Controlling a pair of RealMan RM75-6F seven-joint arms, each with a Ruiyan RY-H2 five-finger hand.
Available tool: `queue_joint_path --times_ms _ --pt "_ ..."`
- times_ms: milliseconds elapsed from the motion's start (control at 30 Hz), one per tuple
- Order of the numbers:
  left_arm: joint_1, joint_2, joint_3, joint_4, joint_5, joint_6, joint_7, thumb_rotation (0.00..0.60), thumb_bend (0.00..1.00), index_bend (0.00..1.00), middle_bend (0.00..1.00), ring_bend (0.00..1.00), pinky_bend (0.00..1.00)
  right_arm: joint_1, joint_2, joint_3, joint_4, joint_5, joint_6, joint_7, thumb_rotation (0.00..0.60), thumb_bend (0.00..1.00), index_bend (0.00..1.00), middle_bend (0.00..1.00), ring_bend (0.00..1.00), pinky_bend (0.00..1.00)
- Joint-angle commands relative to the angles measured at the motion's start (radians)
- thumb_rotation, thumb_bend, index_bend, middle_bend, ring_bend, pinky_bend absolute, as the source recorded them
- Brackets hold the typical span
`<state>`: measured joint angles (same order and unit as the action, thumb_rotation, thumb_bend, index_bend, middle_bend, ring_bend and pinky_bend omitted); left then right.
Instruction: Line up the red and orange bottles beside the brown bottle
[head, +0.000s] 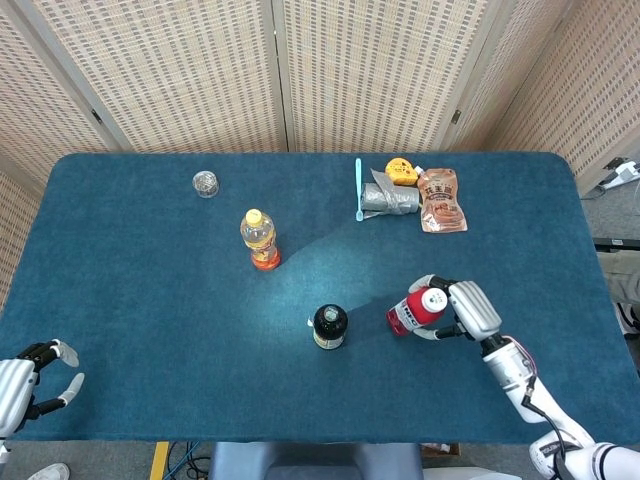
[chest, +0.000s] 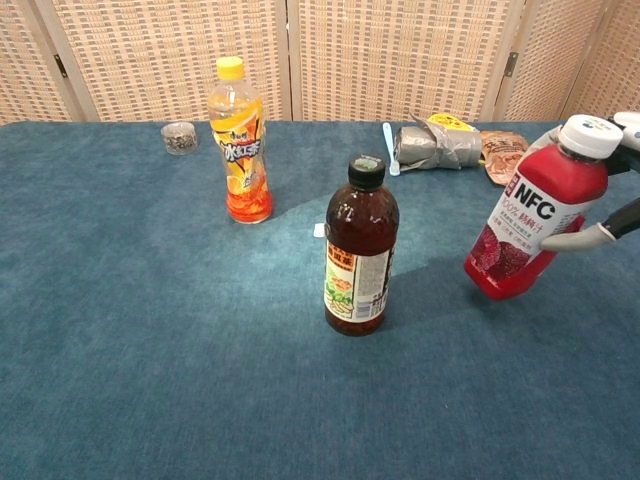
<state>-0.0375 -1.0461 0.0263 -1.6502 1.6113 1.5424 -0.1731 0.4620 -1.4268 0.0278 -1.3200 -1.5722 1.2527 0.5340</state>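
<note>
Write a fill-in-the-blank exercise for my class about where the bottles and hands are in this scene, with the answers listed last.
1. The right hand holds the ____ plastic juice bottle with the white cap.
2. That bottle is ____, not upright.
3. The orange plastic drink bottle has a ____ cap.
4. The dark brown bottle with the black cap stands ____ the other two bottles in the chest view.

Answers: red; tilted; yellow; between
</note>
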Motion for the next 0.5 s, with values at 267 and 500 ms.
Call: queue_joint_path --times_ms 267,500 --pt "0.001 0.000 0.001 -0.001 0.001 0.001 0.001 0.600 0.30 0.53 0.45 0.41 0.63 -0.017 -0.013 -0.015 0.025 -0.003 -0.002 0.018 0.600 0.04 0.50 0.53 0.51 0.56" --pt "0.001 0.000 0.001 -0.001 0.000 0.001 0.001 0.600 0.30 0.53 0.45 0.41 0.63 -0.018 -0.028 -0.020 0.045 -0.003 -0.016 0.026 0.600 0.04 0.50 0.53 0.51 0.56"
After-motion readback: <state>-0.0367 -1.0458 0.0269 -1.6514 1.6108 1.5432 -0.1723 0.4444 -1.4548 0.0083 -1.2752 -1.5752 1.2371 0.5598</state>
